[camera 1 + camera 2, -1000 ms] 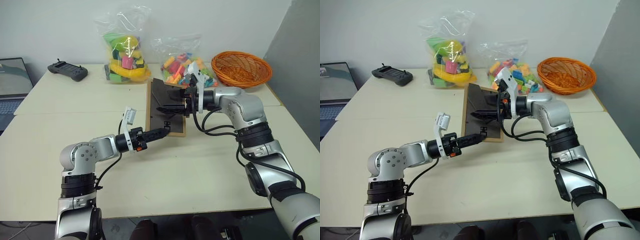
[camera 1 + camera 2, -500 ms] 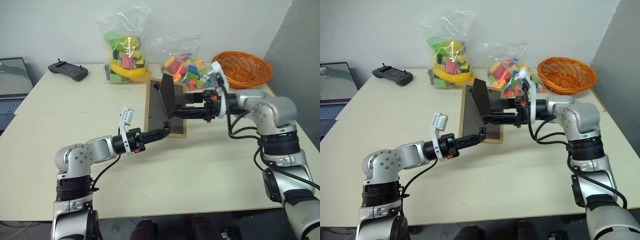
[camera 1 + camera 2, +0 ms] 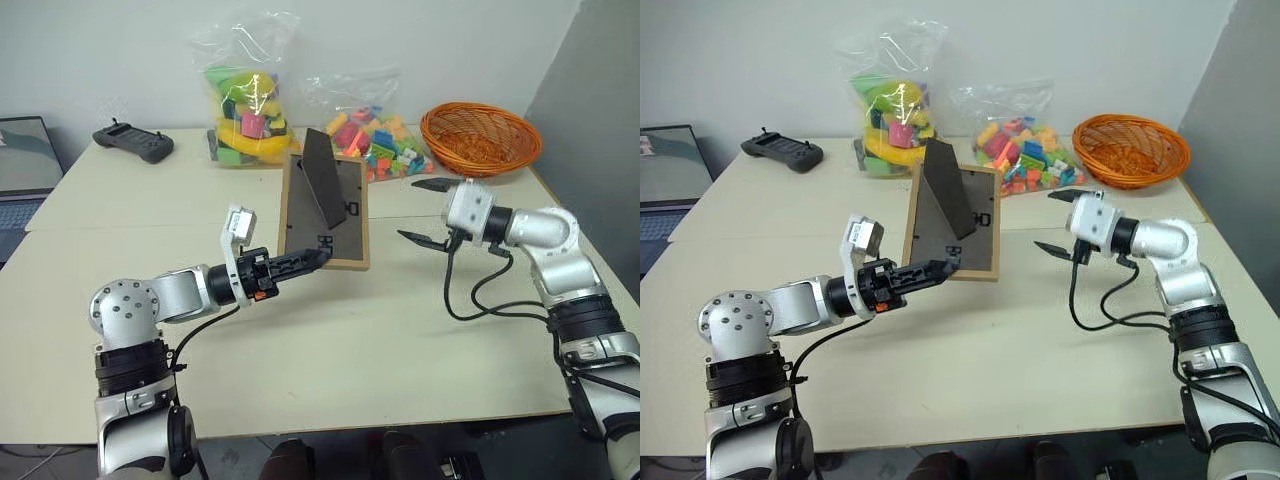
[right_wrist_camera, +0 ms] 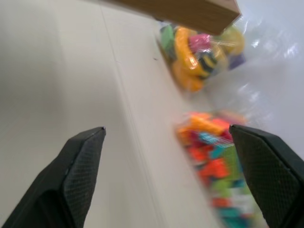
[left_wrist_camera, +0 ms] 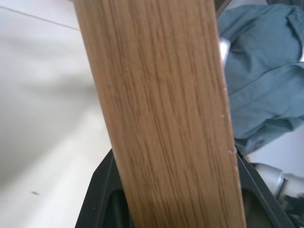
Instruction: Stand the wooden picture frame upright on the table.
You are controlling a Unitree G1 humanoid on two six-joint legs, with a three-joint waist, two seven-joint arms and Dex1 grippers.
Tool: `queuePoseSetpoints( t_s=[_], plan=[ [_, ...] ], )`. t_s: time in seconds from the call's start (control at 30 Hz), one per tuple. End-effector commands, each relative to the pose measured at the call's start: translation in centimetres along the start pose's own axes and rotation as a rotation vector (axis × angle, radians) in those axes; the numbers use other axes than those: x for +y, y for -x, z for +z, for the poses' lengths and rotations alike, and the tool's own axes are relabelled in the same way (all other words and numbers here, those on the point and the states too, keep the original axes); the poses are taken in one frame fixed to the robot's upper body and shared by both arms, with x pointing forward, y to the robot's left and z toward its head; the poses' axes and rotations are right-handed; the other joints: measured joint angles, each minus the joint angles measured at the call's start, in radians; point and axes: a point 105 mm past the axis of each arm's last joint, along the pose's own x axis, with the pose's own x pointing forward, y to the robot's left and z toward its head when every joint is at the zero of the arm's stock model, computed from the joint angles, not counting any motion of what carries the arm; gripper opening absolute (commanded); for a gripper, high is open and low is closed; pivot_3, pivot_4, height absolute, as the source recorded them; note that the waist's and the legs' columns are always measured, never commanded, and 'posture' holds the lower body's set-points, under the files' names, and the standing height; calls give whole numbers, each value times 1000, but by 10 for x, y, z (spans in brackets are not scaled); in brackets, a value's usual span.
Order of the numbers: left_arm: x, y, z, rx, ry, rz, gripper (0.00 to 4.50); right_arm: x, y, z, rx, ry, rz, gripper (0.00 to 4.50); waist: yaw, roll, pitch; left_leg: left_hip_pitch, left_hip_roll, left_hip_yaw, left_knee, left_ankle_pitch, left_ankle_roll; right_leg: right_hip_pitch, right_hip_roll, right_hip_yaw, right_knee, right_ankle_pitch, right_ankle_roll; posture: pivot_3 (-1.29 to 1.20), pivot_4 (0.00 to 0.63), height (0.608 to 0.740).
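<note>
**Frame held by its near edge, easel flap raised**

Nearest the robot, the left gripper point(image 3: 312, 258) pinches the near bottom rail of the wooden picture frame point(image 3: 325, 210) — the left wrist view has that light oak-grained rail crossing between the two black fingers point(image 5: 102, 190), which close on either side of it. The head views give what that close shot cannot: the frame's dark grey-brown back faces up, black metal hangers near its lower part, and the hinged easel stand point(image 3: 943, 190) juts up from it as a dark wedge. The frame's long axis runs away from the robot, leaning back with its far end toward the toy bags; it is held above mid-table point(image 3: 380, 330), overlapping the seam in view.

To the right, well apart from the frame, the right gripper point(image 3: 425, 210) hangs with its jaws spread wide, empty. Its wrist view catches a frame corner point(image 4: 199, 12) and the blurred bags of colourful toys point(image 4: 209, 156).

Farther back stand the orange basket point(image 3: 482, 138) and a black controller point(image 3: 133, 141).
</note>
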Motion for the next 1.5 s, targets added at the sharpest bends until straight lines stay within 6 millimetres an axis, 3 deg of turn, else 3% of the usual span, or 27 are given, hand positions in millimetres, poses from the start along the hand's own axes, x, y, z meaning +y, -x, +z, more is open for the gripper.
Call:
queuePoseSetpoints(
  t_s=[0.03,0.17,0.4,0.7,0.83,0.93,1.0,1.07,1.23,1.3,1.4,1.5],
  plan=[
    [-19,0,4,-19,-16,-80,1404,-28,-20,32,-156,313,-160,4430,-4,0,0,0,0,0,0,1,-1,0,0,1,0,0,0,0,150,740],
    [-24,-4,-7,-11,19,-96,1404,-34,-34,51,-261,428,-259,4430,0,0,0,0,1,0,0,2,-4,0,1,1,0,0,0,0,150,740],
    [-27,-4,-13,-24,63,-69,1404,-31,-46,60,-328,533,-307,4430,14,-2,1,0,-1,0,0,2,-4,0,0,2,0,0,0,0,150,740],
    [-28,-5,-27,5,93,-55,1404,-29,-45,57,-358,564,-279,2529,10,-2,1,1,-1,0,0,2,-4,1,0,2,-1,0,0,0,150,740],
    [-25,-4,-22,-21,104,-53,1404,-33,-41,62,-396,569,-302,1370,8,-2,1,1,-1,0,0,2,-4,1,0,2,0,0,0,0,150,740],
    [-25,-5,-19,-25,100,-54,1404,-36,-39,67,-418,577,-311,1321,8,-2,1,1,-1,0,0,2,-4,1,0,2,0,0,0,0,150,740],
    [-25,-5,-18,-29,101,-52,2098,-37,-38,68,-427,568,-313,1319,8,-2,1,1,-1,0,0,2,-4,1,0,2,0,0,0,0,150,740],
    [-24,-1,-16,-36,93,-36,2427,-39,-37,68,-427,550,-309,1304,7,-2,1,1,-1,0,0,2,-4,1,0,2,0,0,0,0,150,740],
    [-29,24,17,-134,-94,61,3476,-42,-35,50,-340,376,-288,1300,3,-2,1,1,-1,0,0,2,-4,1,1,2,-1,0,0,0,150,740],
    [-34,34,25,-158,-192,118,3906,-40,-38,41,-295,261,-268,1300,2,-2,1,1,-1,0,0,2,-4,1,1,2,-1,0,0,0,150,740],
    [-33,51,18,-104,-396,286,4417,-31,-50,31,-234,32,-178,1297,-2,-3,2,1,0,0,-1,2,-3,3,1,1,-2,0,-1,0,150,740],
    [-31,63,11,-82,-543,429,4417,-20,-61,29,-239,-364,-21,1297,-5,-2,2,3,1,0,-1,2,-2,5,1,2,-4,0,-1,0,150,740]
  ],
)
